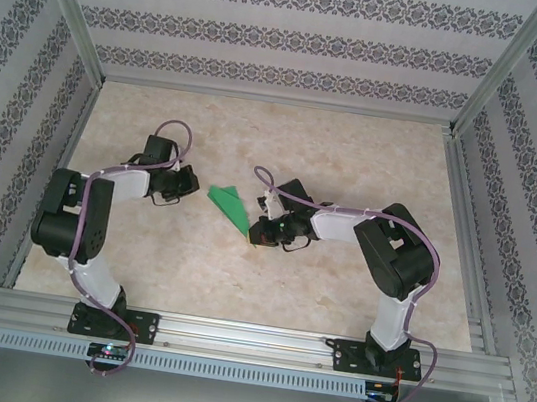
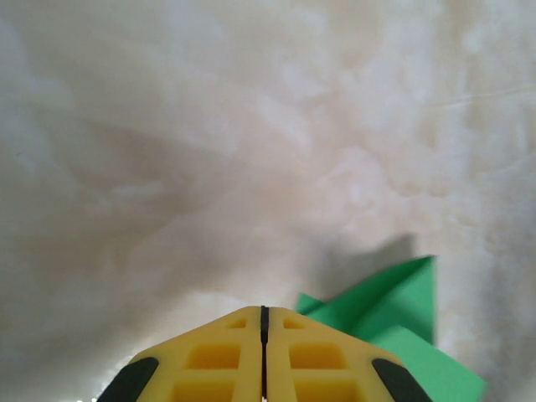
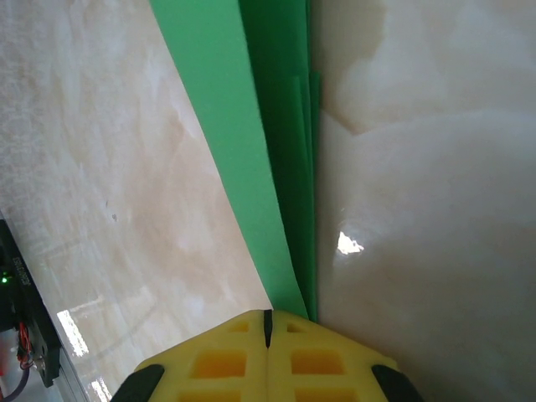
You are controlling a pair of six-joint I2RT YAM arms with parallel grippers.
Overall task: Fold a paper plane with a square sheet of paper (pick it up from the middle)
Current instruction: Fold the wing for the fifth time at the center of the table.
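Mid-fold: thin bright green paper wedge (image 1: 229, 205) lies on the beige counter (image 1: 356, 154); left pincer (image 2: 264, 322) clenched, empty, beside its wide end; right pincer (image 3: 268, 322) clenched at its narrow tip; next, probably pressing the long crease.

A pale, marbled beige worktop (image 1: 356, 154) is catching soft glare under the lights. Walls papered in grey floral bands (image 1: 273, 35) are rising along its far, left and right edges. Aluminium rails (image 1: 248, 338) are running along its near edge, and a perforated strip (image 1: 243, 371) is lying just beyond them.
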